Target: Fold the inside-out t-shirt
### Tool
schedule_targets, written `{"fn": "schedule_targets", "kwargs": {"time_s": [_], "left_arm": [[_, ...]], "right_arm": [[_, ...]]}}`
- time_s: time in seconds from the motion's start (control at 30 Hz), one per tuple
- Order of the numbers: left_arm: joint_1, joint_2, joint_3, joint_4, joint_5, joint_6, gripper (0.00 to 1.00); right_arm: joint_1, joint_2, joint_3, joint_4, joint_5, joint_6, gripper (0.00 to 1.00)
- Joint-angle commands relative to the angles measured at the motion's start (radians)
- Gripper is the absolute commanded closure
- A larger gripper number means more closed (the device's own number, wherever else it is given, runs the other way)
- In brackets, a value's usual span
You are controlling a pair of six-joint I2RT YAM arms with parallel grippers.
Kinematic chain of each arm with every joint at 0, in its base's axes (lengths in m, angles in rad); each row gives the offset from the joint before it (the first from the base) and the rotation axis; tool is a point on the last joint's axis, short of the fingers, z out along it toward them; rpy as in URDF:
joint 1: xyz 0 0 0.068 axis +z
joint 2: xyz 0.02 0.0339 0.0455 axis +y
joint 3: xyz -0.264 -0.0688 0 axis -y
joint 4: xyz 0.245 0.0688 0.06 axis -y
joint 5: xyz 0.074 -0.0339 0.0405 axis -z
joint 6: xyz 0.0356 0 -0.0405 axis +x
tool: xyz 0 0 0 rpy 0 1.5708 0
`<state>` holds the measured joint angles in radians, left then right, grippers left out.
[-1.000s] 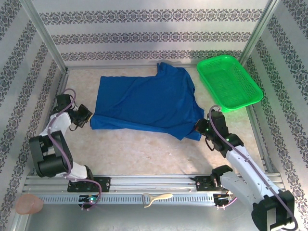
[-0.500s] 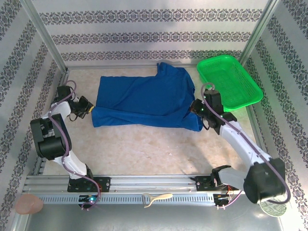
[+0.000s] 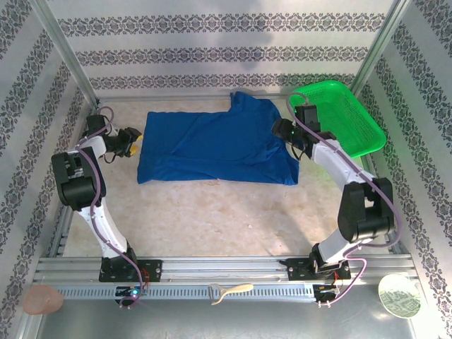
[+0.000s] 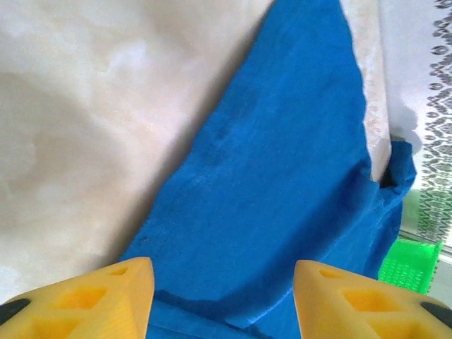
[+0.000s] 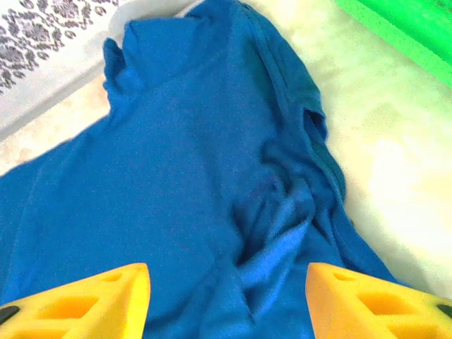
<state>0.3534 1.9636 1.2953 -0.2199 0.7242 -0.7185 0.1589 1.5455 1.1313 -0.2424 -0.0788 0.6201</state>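
The royal-blue t-shirt (image 3: 212, 145) lies flat on the table in a wide rectangle, with a sleeve poking out at its far right corner. No print or patch shows on it. My left gripper (image 3: 133, 137) sits at the shirt's left edge and is open, its yellow fingers (image 4: 106, 296) wide apart over blue cloth (image 4: 282, 176). My right gripper (image 3: 281, 131) is at the shirt's right edge, also open. Its fingers (image 5: 367, 296) straddle a bunched, wrinkled patch of the cloth (image 5: 162, 176) without pinching it.
A green mesh basket (image 3: 339, 120) stands at the back right, close behind the right arm, and shows as a green edge (image 5: 395, 28) in the right wrist view. Patterned walls enclose three sides. Along the near side lie a white utensil (image 3: 229, 291), a pink lump (image 3: 42, 300) and a round plate (image 3: 399, 295).
Both grippers have moved from the shirt's near corners toward the back along its sides. The shirt's near edge now lies farther back and straighter.
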Motion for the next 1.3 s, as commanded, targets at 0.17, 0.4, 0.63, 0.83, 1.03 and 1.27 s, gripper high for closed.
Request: {"fn": "schedule_targets", "kwargs": {"time_s": [0.17,0.4,0.63,0.83,1.03,1.27], "left_arm": [[-0.015,-0.369,-0.323,-0.069,-0.087,0.043,0.41],[-0.037,-0.418,-0.478,-0.070,-0.131,0.078,0.39],[-0.067,-0.344,-0.455,-0.058,-0.144,0.077,0.37],[-0.086,-0.260,-0.414,-0.048,-0.174,0.070,0.37],[-0.085,-0.190,-0.350,-0.056,-0.172,0.079,0.82],[-0.062,-0.344,-0.382,-0.138,-0.210,0.097,1.00]], "right_arm": [[-0.004,-0.353,-0.380,-0.046,0.046,-0.039,0.31],[-0.005,-0.305,-0.461,-0.022,0.042,-0.072,0.29],[-0.006,-0.129,-0.388,0.023,0.054,-0.097,0.35],[-0.010,-0.021,-0.331,0.041,0.045,-0.098,0.63],[-0.019,-0.114,-0.394,0.008,0.060,-0.070,1.00],[-0.021,-0.417,-0.561,-0.121,0.069,0.065,1.00]]}}
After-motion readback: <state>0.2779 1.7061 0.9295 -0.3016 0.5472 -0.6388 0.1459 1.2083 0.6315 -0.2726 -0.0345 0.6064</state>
